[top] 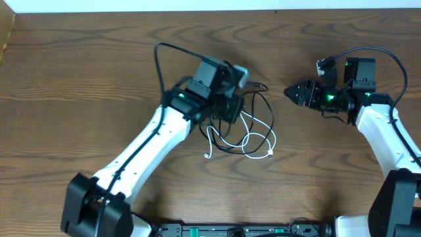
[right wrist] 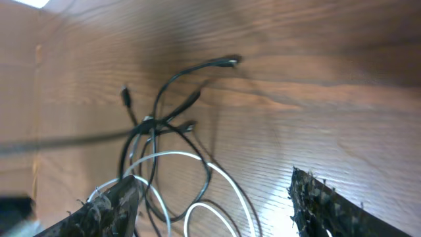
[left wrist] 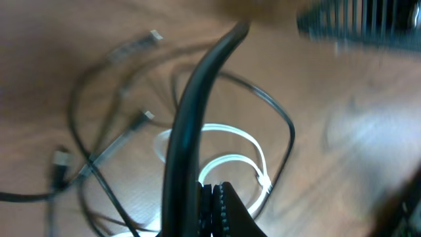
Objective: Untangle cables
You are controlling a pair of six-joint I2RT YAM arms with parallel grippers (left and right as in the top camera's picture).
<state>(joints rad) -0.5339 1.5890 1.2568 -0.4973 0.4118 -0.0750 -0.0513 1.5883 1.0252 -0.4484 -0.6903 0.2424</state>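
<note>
Your left tool (left wrist: pixel 214 197) is shut, on what I can't tell, your right tool (right wrist: pixel 214 179) open and empty; tugging the cables (left wrist: pixel 227 130) may tighten knots.

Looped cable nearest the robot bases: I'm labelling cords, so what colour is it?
The cable is white, clearest in the overhead view.

2 blk cables (right wrist: pixel 191 71), 1 wht cable (right wrist: pixel 172 154); 2 arms: left arm (top: pixel 151 141), right arm (top: pixel 385 131); 1 table (top: pixel 79 66).

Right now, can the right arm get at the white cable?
Probably yes: nothing lies between the open right gripper and the white cable, though it lies partly under the left arm.
</note>
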